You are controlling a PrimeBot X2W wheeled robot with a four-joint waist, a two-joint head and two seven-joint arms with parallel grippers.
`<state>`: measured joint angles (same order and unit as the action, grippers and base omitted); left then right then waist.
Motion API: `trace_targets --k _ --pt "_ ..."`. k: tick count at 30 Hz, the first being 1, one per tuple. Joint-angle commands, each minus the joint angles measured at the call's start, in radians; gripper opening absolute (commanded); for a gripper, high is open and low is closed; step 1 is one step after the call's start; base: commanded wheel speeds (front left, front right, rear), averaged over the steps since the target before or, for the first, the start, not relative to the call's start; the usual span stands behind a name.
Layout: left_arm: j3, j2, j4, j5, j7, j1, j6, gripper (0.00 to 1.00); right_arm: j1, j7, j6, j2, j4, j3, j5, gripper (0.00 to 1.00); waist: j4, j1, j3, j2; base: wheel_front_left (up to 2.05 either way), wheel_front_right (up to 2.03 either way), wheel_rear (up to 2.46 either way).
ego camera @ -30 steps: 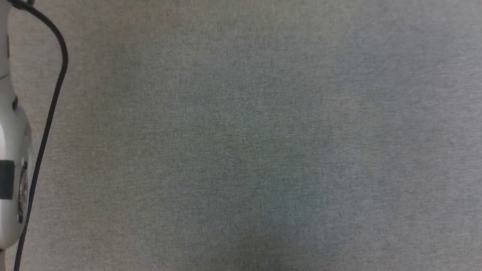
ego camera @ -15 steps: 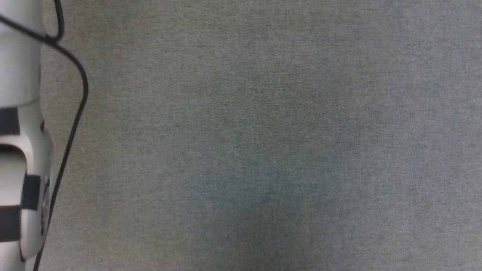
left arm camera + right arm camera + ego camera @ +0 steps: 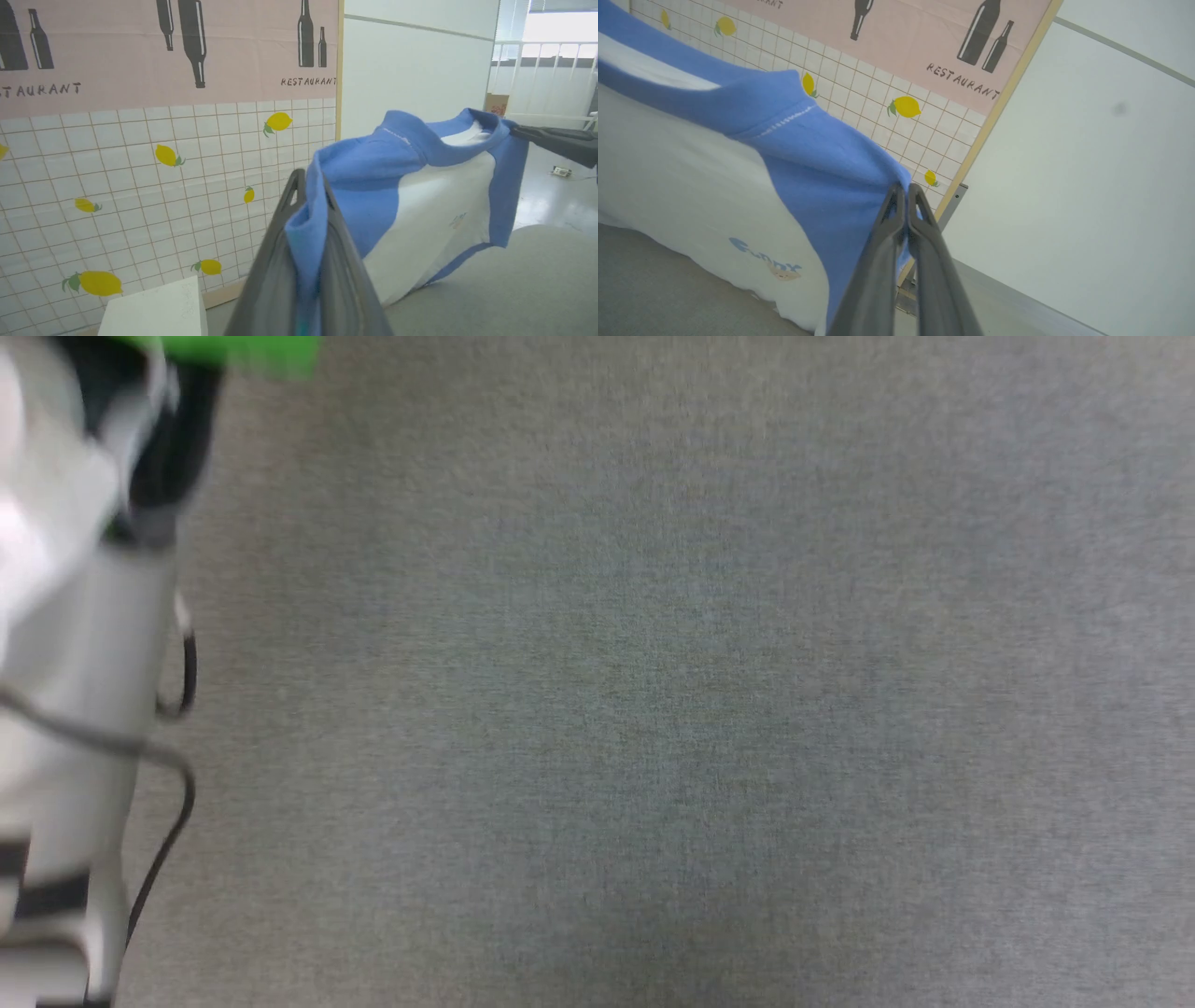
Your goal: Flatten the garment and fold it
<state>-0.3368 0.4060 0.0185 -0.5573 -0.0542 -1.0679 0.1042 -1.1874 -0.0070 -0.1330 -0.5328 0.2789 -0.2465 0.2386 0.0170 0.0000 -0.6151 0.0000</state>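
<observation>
The garment (image 3: 420, 196), a white T-shirt with blue sleeves and a blue neck band, hangs stretched in the air between both grippers, and its lower edge reaches the grey table (image 3: 514, 280). My left gripper (image 3: 310, 182) is shut on a bunched blue shoulder or sleeve part. My right gripper (image 3: 905, 189) is shut on the other blue shoulder of the garment (image 3: 691, 163); it also enters the left wrist view from the right (image 3: 551, 140). In the head view, my pale left forearm (image 3: 75, 644) is blurred along the left edge.
A white box (image 3: 154, 310) stands low by the tiled wall with lemon prints (image 3: 140, 186). The grey table surface (image 3: 653, 709) spreads across the head view. A blurred green patch (image 3: 243, 350) sits at that view's top left, and a black cable (image 3: 177, 803) hangs beside the forearm.
In the head view the left forearm has come further in from the left edge and slid downward, now blurred. A green patch has appeared at the top left.
</observation>
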Motion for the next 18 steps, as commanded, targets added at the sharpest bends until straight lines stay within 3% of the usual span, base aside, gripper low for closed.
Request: trace_targets --k 1,4,7,12,18 --pt "0.013 0.025 -0.044 -0.026 0.028 0.050 -0.014 0.00 0.056 0.035 0.002 -0.027 -0.054 0.025 0.026 0.00 0.015 0.0000 0.064 0.0000 0.00 0.00 0.00" --pt "0.030 0.070 -0.170 -0.077 0.116 0.178 -0.052 0.00 0.209 0.131 0.002 -0.064 -0.206 0.094 0.087 0.00 0.022 0.0000 0.106 0.0000 0.00 0.00 0.00" --pt "0.048 0.107 -0.255 -0.105 0.156 0.300 -0.086 0.00 0.358 0.199 0.002 -0.056 -0.329 0.177 0.117 0.00 0.026 0.0000 0.145 0.0000 0.00 0.00 0.00" --pt "0.071 0.151 -0.354 -0.129 0.167 0.516 -0.131 0.00 0.626 0.273 0.002 0.028 -0.503 0.328 0.128 0.00 0.023 0.0000 0.216 0.0000 0.00 0.00 0.00" --pt "0.067 0.168 -0.407 -0.158 0.155 0.765 -0.170 0.00 0.898 0.310 0.002 0.136 -0.600 0.431 0.127 0.00 0.014 0.0000 0.305 0.0000 0.00 0.00 0.00"
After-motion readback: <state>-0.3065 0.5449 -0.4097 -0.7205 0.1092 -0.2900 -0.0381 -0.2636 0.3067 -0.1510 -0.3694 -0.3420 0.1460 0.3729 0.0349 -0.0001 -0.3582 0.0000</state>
